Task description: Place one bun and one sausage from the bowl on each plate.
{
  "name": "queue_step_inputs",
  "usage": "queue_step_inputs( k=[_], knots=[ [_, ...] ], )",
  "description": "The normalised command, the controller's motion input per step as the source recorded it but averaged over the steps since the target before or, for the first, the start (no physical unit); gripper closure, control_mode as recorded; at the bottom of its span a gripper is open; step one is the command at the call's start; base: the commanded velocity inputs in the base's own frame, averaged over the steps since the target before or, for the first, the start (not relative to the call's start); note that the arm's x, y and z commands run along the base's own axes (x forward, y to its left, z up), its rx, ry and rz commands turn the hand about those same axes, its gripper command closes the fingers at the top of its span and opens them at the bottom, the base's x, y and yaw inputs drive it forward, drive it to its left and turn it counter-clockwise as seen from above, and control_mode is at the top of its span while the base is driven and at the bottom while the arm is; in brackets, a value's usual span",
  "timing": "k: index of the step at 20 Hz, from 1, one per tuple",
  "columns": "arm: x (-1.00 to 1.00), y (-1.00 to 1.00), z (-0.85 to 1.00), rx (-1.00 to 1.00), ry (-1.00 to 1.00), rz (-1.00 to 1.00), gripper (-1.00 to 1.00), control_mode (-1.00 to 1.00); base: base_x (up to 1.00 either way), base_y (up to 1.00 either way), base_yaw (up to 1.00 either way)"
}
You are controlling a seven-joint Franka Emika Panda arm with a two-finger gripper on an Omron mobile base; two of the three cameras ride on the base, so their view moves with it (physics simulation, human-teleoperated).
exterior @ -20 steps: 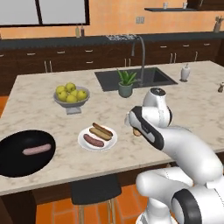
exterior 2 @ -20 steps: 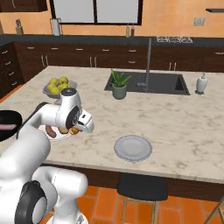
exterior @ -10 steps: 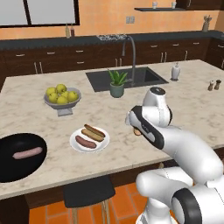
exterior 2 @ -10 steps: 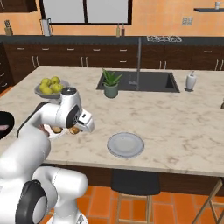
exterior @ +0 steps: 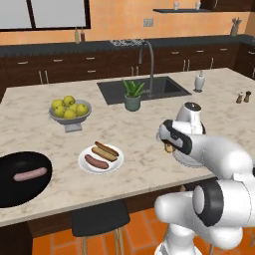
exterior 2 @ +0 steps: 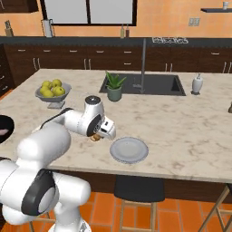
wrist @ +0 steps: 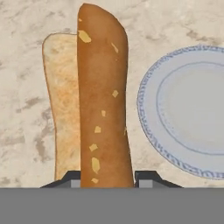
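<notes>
The gripper (wrist: pixel 107 181) is closed on a bun (wrist: pixel 103 96), a long brown roll with a pale cut side, which stands up between the two dark finger tips in the hand view. Just beside the bun in that view lies the pale grey plate (wrist: pixel 192 109), bare, on the marble counter (wrist: pixel 26 144). From the right base view the gripper (exterior 2: pixel 99 135) hangs low over the counter with the bun (exterior 2: pixel 95 137) under it, just left of the grey plate (exterior 2: pixel 129 150). In the left base view the bun (exterior: pixel 170 147) shows at the hand. Further left sits the white plate (exterior: pixel 101 159) carrying a bun and a sausage (exterior: pixel 96 162). The black bowl (exterior: pixel 21 178) lies at the counter's left end, with one sausage in it. A grey bowl of yellow-green fruit (exterior: pixel 69 110) stands behind the white plate.
</notes>
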Motion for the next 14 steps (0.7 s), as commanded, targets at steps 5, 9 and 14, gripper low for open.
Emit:
queue_step_inputs(
  k=[5, 9, 14],
  knots=[
    [0.87, -1.00, -0.39, 0.00, 0.16, 0.00, 1.00, -1.00, 0.00, 0.00, 0.00],
    [0.15, -1.00, -0.08, 0.05, 0.05, 0.00, 1.00, -1.00, 0.00, 0.00, 0.00],
    [-0.86, -0.90, -0.15, 0.05, -0.04, 0.00, 1.00, -1.00, 0.00, 0.00, 0.00]
  ],
)
